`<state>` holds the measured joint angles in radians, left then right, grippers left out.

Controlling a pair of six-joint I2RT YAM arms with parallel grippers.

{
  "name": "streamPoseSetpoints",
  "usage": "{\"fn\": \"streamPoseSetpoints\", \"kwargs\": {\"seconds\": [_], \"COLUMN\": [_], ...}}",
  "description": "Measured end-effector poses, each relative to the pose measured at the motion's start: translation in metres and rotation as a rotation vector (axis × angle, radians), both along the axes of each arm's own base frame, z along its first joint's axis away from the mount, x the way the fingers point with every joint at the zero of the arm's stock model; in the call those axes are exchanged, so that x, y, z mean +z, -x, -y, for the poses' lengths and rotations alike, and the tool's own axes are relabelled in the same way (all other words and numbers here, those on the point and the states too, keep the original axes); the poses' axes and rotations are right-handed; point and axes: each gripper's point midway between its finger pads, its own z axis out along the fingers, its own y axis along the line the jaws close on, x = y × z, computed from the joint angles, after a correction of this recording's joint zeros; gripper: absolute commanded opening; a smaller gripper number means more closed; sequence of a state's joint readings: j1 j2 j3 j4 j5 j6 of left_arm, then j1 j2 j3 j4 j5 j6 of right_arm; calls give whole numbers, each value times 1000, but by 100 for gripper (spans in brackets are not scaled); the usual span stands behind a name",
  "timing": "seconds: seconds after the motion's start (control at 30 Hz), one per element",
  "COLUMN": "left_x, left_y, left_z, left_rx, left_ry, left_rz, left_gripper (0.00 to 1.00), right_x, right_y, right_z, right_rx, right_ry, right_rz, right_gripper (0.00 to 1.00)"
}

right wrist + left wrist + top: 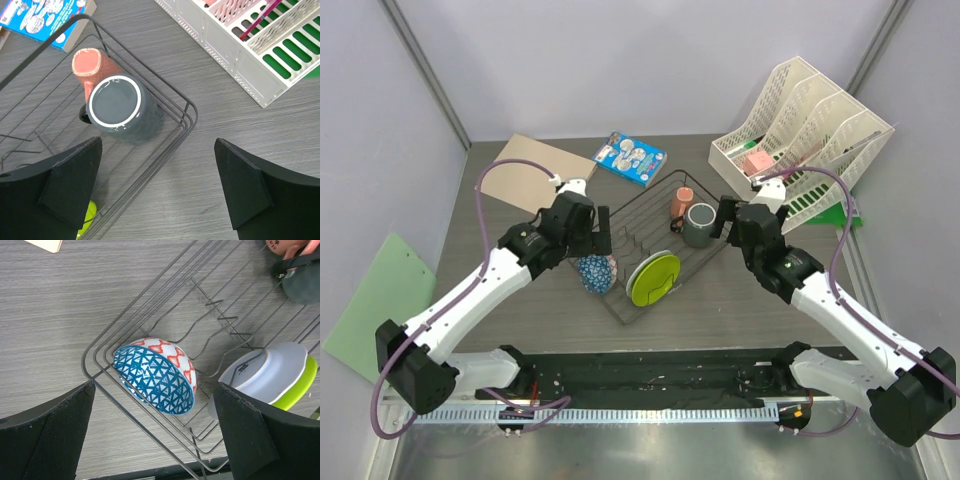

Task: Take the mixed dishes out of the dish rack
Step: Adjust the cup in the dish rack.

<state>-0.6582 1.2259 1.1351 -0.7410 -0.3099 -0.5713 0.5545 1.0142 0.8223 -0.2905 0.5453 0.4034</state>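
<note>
While both arms reach in from the near edge of the table (740,320), the left gripper (156,385) hangs over the near left corner of the dish rack (650,215), its fingers (50,435) spread wide and holding nothing. Directly beneath it, inside that corner, the blue bowl (155,374) lies tipped on its side, showing its blue-latticed inside and a band of its red-and-white outside. Just to the right, at the near end of the rack, the white plate (267,372) stands on edge among the upright wire prongs, pressed face to face against the lime-green plate (302,382). The two plates touch, and the bowl lies a little apart from them. Farther in, the right gripper (159,142) hovers above the far right corner of the rack, its fingers (65,180) likewise wide apart and empty. Below it the grey mug (120,107) sits upside down, base up, tucked into that corner against the rack's wires. The salmon-pink cup (92,62) rests on the mug's far side, touching it; whether the cup is upright or tipped I cannot tell. Beyond the rack a blue snack packet (631,158) lies flat on the table, with a tan board (535,160) to its left. A white slotted organiser (810,125) stands at the far right, near the rack's corner but not touching it.
</note>
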Motion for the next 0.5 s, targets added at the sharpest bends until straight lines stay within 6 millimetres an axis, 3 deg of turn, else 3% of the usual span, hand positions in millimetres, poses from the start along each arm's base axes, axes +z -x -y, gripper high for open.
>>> {"fn": "streamPoseSetpoints", "kwargs": {"seconds": [0.23, 0.5], "left_x": [8, 4], "left_y": [1, 2], "left_z": [-1, 3], "left_rx": [0, -17], "left_ry": [21, 21], "left_rz": [27, 9], "left_gripper": [100, 100], "right_x": [3, 5], "right_y": [-4, -1], "right_z": [8, -4], "right_rx": [-68, 1], "right_ry": [-19, -65], "right_rz": [31, 47], "right_gripper": [100, 100]}}
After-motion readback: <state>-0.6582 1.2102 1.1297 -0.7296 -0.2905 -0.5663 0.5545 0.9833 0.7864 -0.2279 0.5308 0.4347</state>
